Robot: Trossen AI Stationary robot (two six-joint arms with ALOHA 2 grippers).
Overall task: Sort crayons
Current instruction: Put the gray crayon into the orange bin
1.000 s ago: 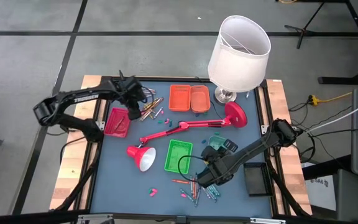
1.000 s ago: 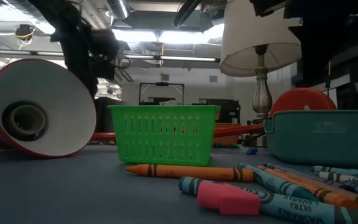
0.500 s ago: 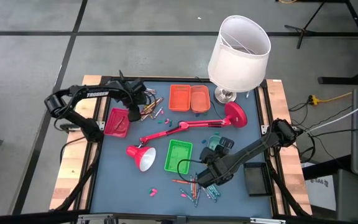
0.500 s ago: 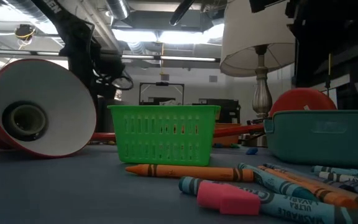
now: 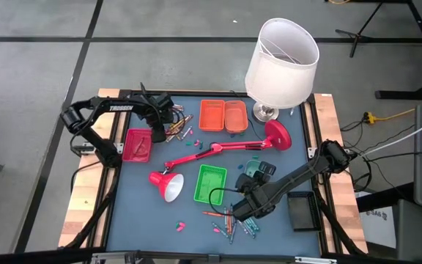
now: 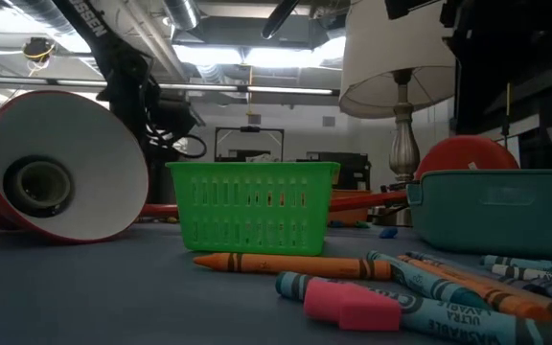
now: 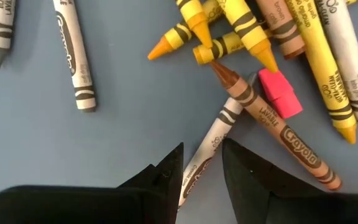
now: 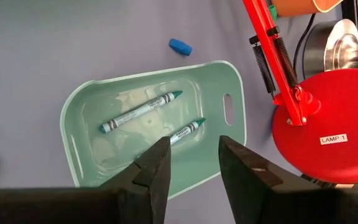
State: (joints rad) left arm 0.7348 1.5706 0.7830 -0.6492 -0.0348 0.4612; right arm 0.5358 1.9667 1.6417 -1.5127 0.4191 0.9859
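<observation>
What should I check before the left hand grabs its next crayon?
1. Left hand open: ok, one finger on each side of the white crayon.
2. White crayon free of neighbours: not ok, the brown crayon lies against its far end, and a pink eraser sits close by.
3. Right hand out of the way: ok, open and empty above the teal tray.
4. Teal tray sorted correctly: ok, it holds only two teal crayons.
5. Which tray takes the white crayon: cannot tell.
</observation>
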